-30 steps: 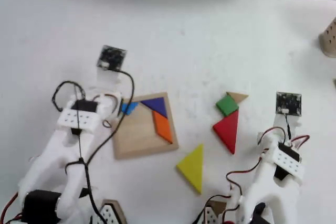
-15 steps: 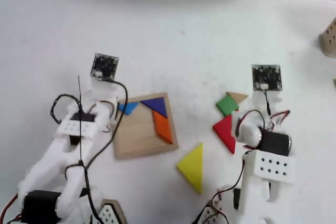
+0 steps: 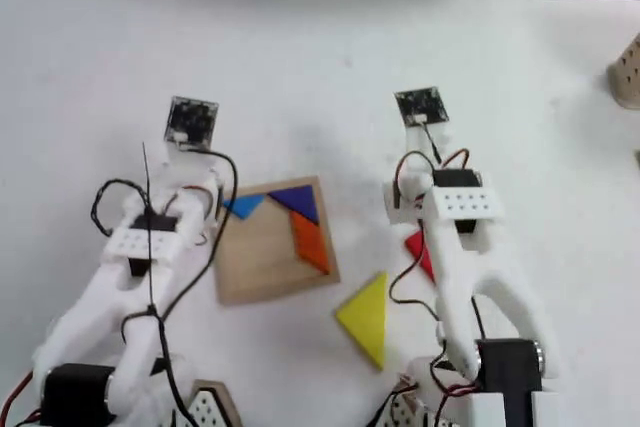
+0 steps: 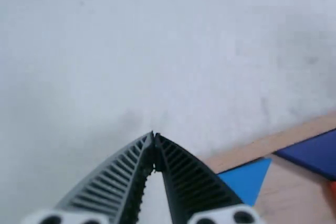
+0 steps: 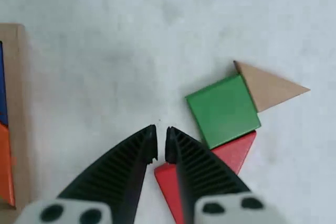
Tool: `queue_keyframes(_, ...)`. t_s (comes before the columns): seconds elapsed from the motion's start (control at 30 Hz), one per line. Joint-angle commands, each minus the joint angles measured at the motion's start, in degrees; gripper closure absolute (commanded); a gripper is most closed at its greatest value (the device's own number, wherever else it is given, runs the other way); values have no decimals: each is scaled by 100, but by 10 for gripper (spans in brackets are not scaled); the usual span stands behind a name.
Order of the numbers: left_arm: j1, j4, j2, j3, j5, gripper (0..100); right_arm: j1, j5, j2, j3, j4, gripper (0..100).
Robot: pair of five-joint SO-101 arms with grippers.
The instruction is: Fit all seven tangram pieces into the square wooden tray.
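The square wooden tray [image 3: 262,265] holds a dark blue triangle [image 3: 297,201] and an orange piece [image 3: 310,240]. A light blue triangle [image 3: 243,205] lies at its far left corner. My left gripper [image 4: 154,142] is shut and empty over bare table, just beside the light blue triangle [image 4: 247,179] and the tray rim [image 4: 262,142]. My right gripper [image 5: 160,135] is shut and empty, hovering beside the green square [image 5: 223,109] and over a corner of the red triangle [image 5: 210,166]. A tan triangle [image 5: 268,87] touches the green square. The yellow triangle [image 3: 368,317] lies in front of the tray.
The right arm [image 3: 455,209] covers most of the red triangle [image 3: 418,250] in the high view. The left arm [image 3: 150,237] stands left of the tray. A pegged wooden object [image 3: 628,72] sits at the far right edge. The tray edge [image 5: 13,103] is near the right gripper.
The right arm has swung from the front right corner up and left, over the red, green and tan pieces. The left arm has shifted slightly left, away from the light blue triangle.
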Motion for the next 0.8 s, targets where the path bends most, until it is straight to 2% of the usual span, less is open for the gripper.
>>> queue_keyframes(0.0,-207,-413,-189,-26,-70,976,110,-18,-163,-255,-4,961)
queue_keyframes(0.2,-207,-360,-189,-18,-79,976,145,-9,-259,-141,92,959)
queue_keyframes(0.27,-207,-378,-189,79,-281,976,136,70,-259,-79,145,956)
queue_keyframes(0.4,-207,-396,-233,149,-914,976,40,712,-268,-18,356,858)
queue_keyframes(0.5,-215,-387,-233,123,-862,976,136,888,-268,-26,356,799)
queue_keyframes(0.57,-215,-404,-233,105,-870,974,215,923,-268,-26,189,798)
queue_keyframes(0.67,-242,-413,-233,53,-818,911,391,923,-215,-18,-57,808)
queue_keyframes(0.77,-470,-404,-233,35,-290,830,462,1011,84,-26,-259,807)
